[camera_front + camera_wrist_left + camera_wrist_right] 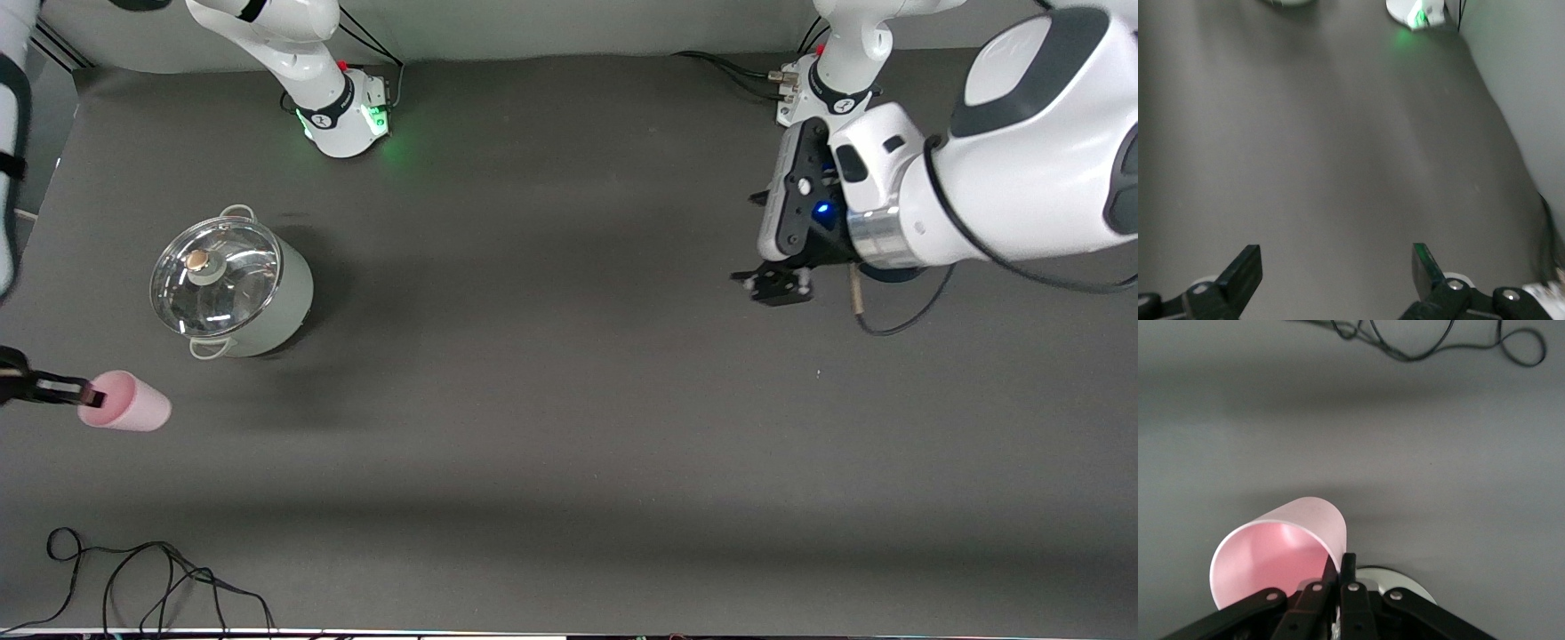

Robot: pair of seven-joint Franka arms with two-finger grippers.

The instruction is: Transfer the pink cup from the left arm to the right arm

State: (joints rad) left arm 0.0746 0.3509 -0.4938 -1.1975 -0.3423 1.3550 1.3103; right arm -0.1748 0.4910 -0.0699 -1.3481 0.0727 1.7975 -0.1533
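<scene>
The pink cup (133,404) lies on its side in my right gripper (89,394), at the right arm's end of the table, beside the lidded pot. In the right wrist view the gripper (1340,563) is shut on the cup's rim, one finger inside the mouth and one outside the wall of the cup (1271,553). My left gripper (778,284) hangs open and empty over the table near the left arm's base. In the left wrist view its fingers (1337,263) stand wide apart over bare mat.
A pale green pot with a glass lid (227,284) stands on the mat, farther from the front camera than the cup. A black cable (133,578) lies looped near the table's front edge; it also shows in the right wrist view (1431,340).
</scene>
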